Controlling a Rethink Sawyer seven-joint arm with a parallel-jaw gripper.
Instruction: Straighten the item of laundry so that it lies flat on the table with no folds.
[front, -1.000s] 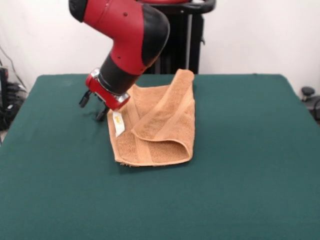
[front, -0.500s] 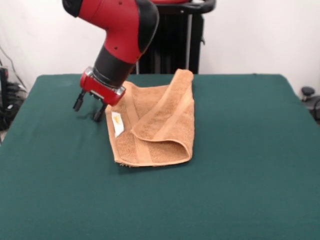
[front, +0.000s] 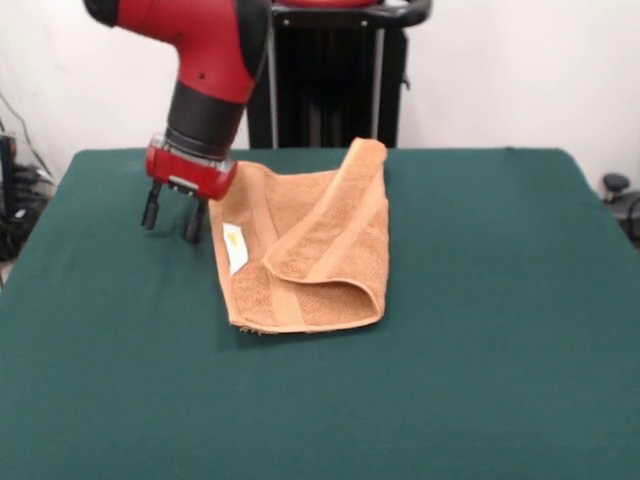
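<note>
Towel: the towel (front: 300, 250) is lying near the middle of the table (front: 480, 380), a little toward the far side, and it is sitting folded, not flat.
Fold: one flap (front: 335, 235) is lying doubled back over the lower layer, running from the far edge down to a rounded loop at the near right corner.
Handling: it is looking soft, light and limp, so I judge it is going to drape and drag rather than slide as one piece; the terry is likely gripping the felt a little.
Where to hold: the free edge of the upper flap, or its far tip by the table's back edge, is looking like the best pinch point, since lifting there should be peeling the fold open.
Label: a small white tag (front: 235, 247) is showing on the left edge.
Gripper: the gripper (front: 172, 216) is hovering just left of the towel, fingers (front: 151, 211) standing moderately apart, holding nothing.
Contact: the tips are appearing close above the felt; whether they are touching it I cannot tell.
Surroundings: a black stand (front: 330, 75) is rising behind the table, apart from the towel.
Obstacles: nothing is standing between gripper and towel.
</note>
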